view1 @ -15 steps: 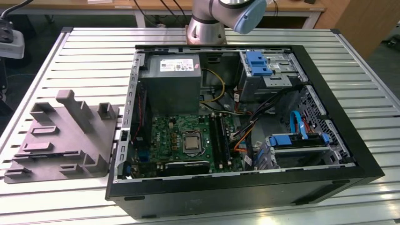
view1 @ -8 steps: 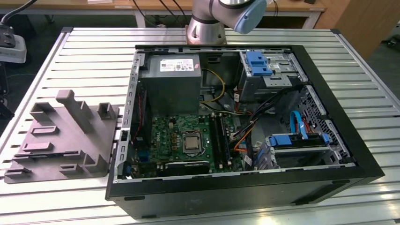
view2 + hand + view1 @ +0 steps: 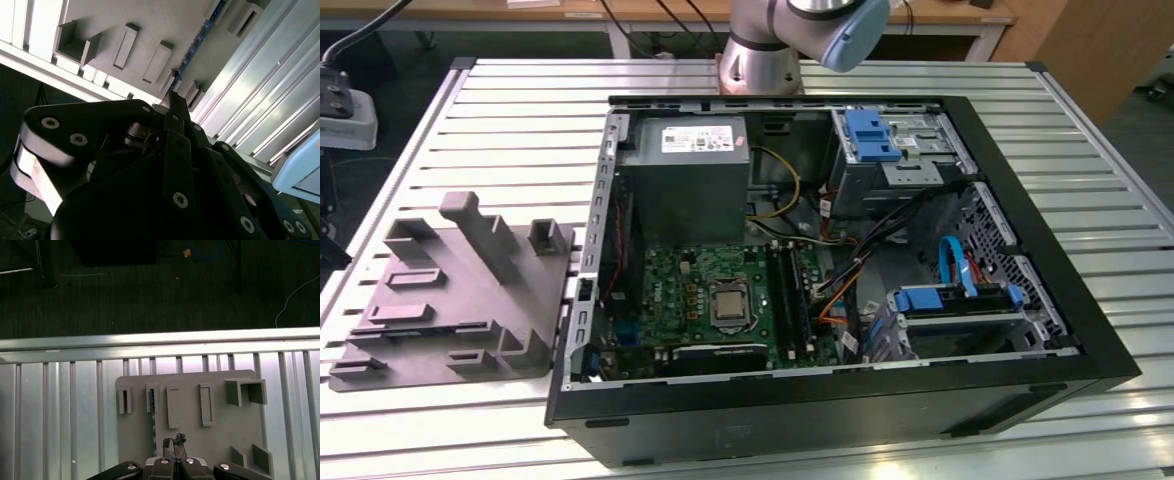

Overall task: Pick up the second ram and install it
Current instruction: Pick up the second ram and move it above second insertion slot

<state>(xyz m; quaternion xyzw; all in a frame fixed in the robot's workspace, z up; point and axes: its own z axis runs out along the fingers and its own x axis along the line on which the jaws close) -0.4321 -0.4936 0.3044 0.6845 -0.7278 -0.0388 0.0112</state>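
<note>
In both wrist views the tool (image 3: 174,441) is seen hanging above a grey slotted holder (image 3: 220,430), and its fingertips (image 3: 173,100) are drawn together with nothing gripped between them. The second ram (image 3: 151,400) is found standing on edge in one of the holder's narrow slots, just ahead of the tool's tips and a little to one side of them. No contact between the tool and the stick can be made out. Several other slots and raised blocks of the holder are spread ahead of the tool and to either side of it. The holder is carried by a ribbed metal surface (image 3: 50,415), whose edge lies farther out from the tool, with dark floor (image 3: 150,290) beyond it.

In the exterior view the arm (image 3: 781,40) is seen rising at the surface's far edge. An open computer case (image 3: 827,410) is laid flat on the surface beside the holder, well apart from the tool, with the green motherboard (image 3: 687,295) exposed inside it.
</note>
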